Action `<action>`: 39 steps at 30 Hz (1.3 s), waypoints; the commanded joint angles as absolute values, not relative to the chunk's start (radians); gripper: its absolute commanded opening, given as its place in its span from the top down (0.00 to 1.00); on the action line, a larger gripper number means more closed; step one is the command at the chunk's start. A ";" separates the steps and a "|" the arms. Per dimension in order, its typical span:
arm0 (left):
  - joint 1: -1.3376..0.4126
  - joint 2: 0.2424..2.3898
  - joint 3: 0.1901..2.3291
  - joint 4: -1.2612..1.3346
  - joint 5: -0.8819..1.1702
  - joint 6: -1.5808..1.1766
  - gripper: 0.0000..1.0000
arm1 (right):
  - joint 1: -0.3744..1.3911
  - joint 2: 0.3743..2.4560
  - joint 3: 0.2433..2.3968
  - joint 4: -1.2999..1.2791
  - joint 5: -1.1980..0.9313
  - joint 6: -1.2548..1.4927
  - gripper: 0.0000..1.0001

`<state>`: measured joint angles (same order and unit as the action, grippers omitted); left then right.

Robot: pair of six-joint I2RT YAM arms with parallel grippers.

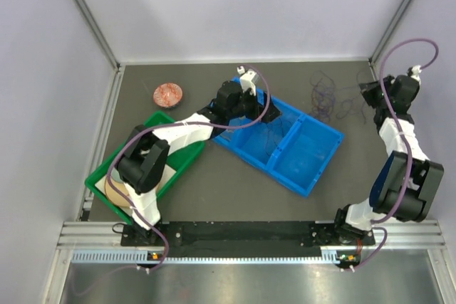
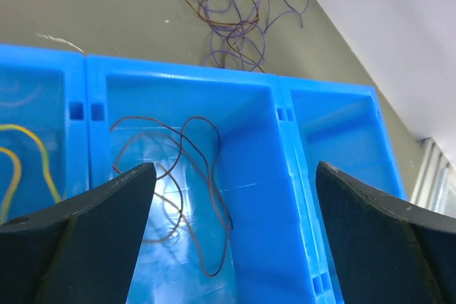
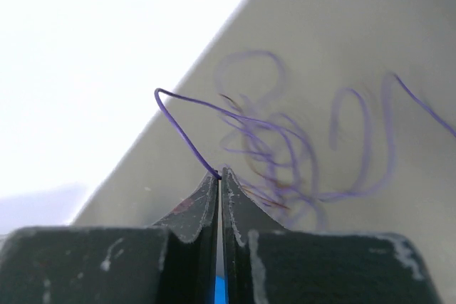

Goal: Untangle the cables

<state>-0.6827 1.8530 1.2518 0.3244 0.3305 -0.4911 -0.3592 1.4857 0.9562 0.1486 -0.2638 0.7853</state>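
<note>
left gripper [image 2: 234, 176] stood released, jaws wide, over the blue bin [image 2: 285, 211], which held a brown cable [image 2: 226, 211]. right gripper [image 3: 219, 174] was clenched on a purple cable [image 3: 182, 132] of the tangle [image 1: 331, 97], lying at 2 o'clock on the table [image 1: 214, 197].

From overhead I see my left gripper [image 1: 262, 110] out over the far-left corner of the blue divided bin [image 1: 303, 154], which sits skewed in the middle of the dark table [image 1: 214, 190]. The left arm reaches across the green tray [image 1: 153, 120]. A cream-coloured lump [image 1: 117, 194] lies at that tray's near end, partly under the arm. A small round reddish-brown object [image 1: 168, 93] sits on the table just beyond the tray. On the other side, my right gripper [image 1: 367, 94] is at the edge of the loose purple cables [image 1: 329, 97], tangled on the table near the far wall. From up here I can't tell how either pair of jaws stands.
</note>
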 commanded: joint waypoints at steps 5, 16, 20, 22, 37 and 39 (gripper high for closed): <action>-0.686 1.753 1.495 0.108 0.262 -0.244 0.01 | -0.316 1.368 1.195 0.035 -0.333 0.716 1.00; -0.684 1.822 1.637 0.139 0.371 -0.161 0.01 | -0.296 1.309 1.409 -0.083 -0.433 0.692 1.00; -0.681 1.867 1.673 0.176 0.373 -0.169 0.02 | -0.296 1.270 1.459 -0.091 -0.416 0.707 1.00; -0.681 1.891 1.715 0.181 0.414 -0.181 0.01 | -0.296 1.270 1.515 -0.109 -0.405 0.700 1.00; -0.715 2.293 2.131 0.279 0.594 -0.498 0.06 | -0.298 1.322 1.637 -0.123 -0.382 0.733 1.00; -0.733 2.324 2.146 0.299 0.598 -0.528 0.08 | -0.298 1.328 1.641 -0.123 -0.379 0.735 1.00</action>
